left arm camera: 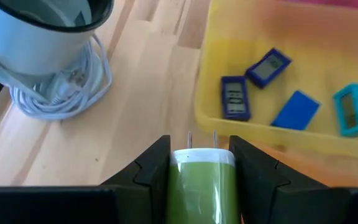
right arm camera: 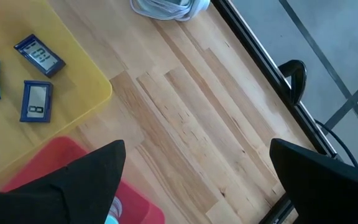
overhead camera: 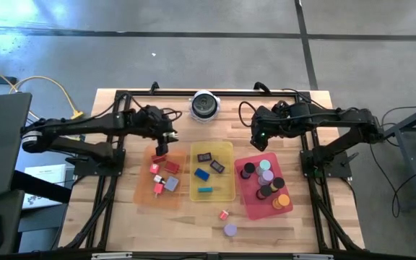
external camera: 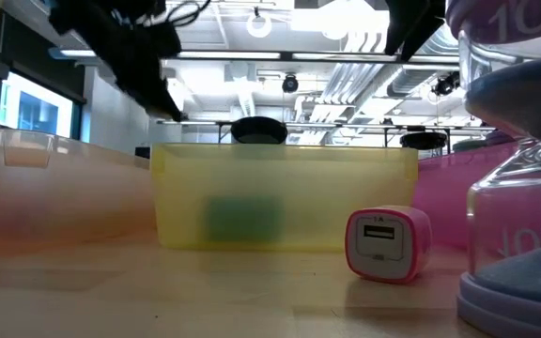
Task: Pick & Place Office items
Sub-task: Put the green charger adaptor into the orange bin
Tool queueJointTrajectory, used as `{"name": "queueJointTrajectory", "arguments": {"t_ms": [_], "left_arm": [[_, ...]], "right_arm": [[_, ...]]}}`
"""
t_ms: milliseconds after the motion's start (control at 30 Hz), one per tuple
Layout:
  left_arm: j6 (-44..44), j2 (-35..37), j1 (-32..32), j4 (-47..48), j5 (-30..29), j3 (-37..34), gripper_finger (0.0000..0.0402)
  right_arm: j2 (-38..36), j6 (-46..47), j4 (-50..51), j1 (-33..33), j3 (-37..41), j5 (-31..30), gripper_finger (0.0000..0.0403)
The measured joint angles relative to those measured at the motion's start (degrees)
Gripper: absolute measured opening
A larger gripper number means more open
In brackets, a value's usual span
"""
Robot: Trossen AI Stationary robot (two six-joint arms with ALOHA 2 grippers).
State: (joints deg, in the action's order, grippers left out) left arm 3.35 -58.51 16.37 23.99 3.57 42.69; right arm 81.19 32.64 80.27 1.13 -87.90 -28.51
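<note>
My left gripper (overhead camera: 166,139) hangs above the table just behind the orange tray (overhead camera: 146,189), shut on a green plug adapter (left arm camera: 202,183) with a white front and two metal prongs. The yellow tray (overhead camera: 226,148) holds blue digital displays, a blue block and a teal display (left arm camera: 353,110). The orange tray holds red and grey bits (overhead camera: 166,173). The red tray (overhead camera: 245,206) holds sand timers (overhead camera: 266,177). My right gripper (overhead camera: 261,141) (right arm camera: 194,152) stands wide open, high over the red tray's far edge, with nothing between its fingers. My left gripper pinches the adapter's green body by its two sides (left arm camera: 178,180) between both fingers (left arm camera: 151,168). The white front and prongs (left arm camera: 201,140) stick out past the fingertips. The fingers slant down, and the adapter is lifted clear of the table.
A round silver-and-black object (overhead camera: 204,106) with a coiled white cable (left arm camera: 61,93) stands at the table's far middle. Near the front edge stand a pink plug adapter (external camera: 388,244) and a purple sand timer (external camera: 519,188). Bare wood lies between the trays and the far edge.
</note>
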Motion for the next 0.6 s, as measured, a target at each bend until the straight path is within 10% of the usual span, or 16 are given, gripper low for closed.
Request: {"name": "queueJointTrajectory", "arguments": {"t_ms": [600], "left_arm": [[-51.1,0.9,-23.6,24.6,-4.1,9.8,0.0131]], "right_arm": [[0.0,0.9,0.8,6.4,0.0,0.3,0.0389]]}}
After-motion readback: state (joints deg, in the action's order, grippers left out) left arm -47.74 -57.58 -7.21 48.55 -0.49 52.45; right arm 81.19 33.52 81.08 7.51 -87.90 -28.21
